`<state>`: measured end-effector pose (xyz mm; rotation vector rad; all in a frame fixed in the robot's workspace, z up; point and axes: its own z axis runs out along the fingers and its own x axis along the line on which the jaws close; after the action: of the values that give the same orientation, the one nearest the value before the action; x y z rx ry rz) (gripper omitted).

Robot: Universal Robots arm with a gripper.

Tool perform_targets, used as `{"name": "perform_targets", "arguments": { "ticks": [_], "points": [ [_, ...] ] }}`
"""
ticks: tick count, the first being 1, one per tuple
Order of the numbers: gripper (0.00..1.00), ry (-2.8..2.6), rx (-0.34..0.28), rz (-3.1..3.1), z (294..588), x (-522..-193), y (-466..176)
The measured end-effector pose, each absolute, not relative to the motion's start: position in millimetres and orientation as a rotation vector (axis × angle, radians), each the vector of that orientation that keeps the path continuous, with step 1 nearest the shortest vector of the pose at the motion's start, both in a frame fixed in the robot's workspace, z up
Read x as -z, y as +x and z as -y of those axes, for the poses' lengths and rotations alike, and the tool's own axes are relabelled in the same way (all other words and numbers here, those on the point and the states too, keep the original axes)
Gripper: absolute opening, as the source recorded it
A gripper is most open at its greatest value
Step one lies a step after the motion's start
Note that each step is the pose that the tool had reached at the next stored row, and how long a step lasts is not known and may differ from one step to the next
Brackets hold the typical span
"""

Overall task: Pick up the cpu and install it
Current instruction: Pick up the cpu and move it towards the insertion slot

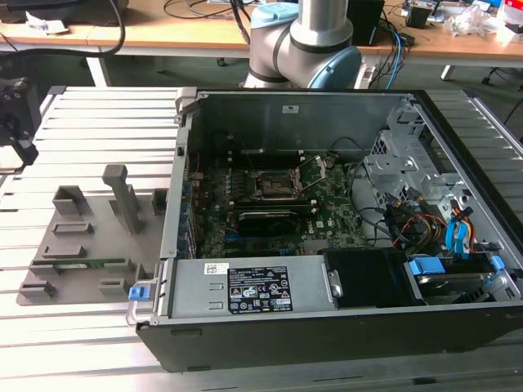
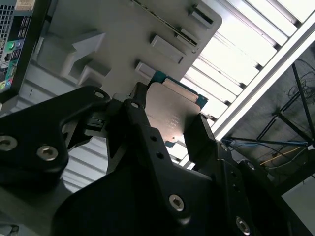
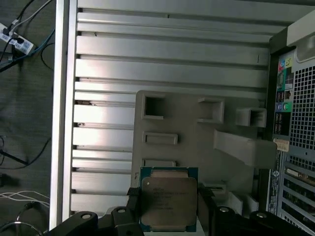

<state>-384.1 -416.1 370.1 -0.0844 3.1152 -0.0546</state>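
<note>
Claw (image 3: 169, 210) clamped on the cpu (image 3: 169, 196) by two opposite edges, silvery top facing the first wrist view. Cpu hangs over the grey fixture tray (image 3: 197, 142) on the slatted tabletop (image 3: 172, 64), probably clear of it. Open computer case (image 1: 343, 327) just beside the tray.

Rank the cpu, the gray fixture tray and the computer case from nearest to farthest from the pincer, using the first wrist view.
1. cpu, held in the pincer.
2. gray fixture tray, beneath it.
3. computer case, beyond the tray.
</note>
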Motion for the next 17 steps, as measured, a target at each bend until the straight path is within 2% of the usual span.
{"name": "perform_targets", "arguments": {
  "ticks": [17],
  "points": [
    [0.55,-0.085,0.051,-3.115,416,-427,-384]
  ]
}}
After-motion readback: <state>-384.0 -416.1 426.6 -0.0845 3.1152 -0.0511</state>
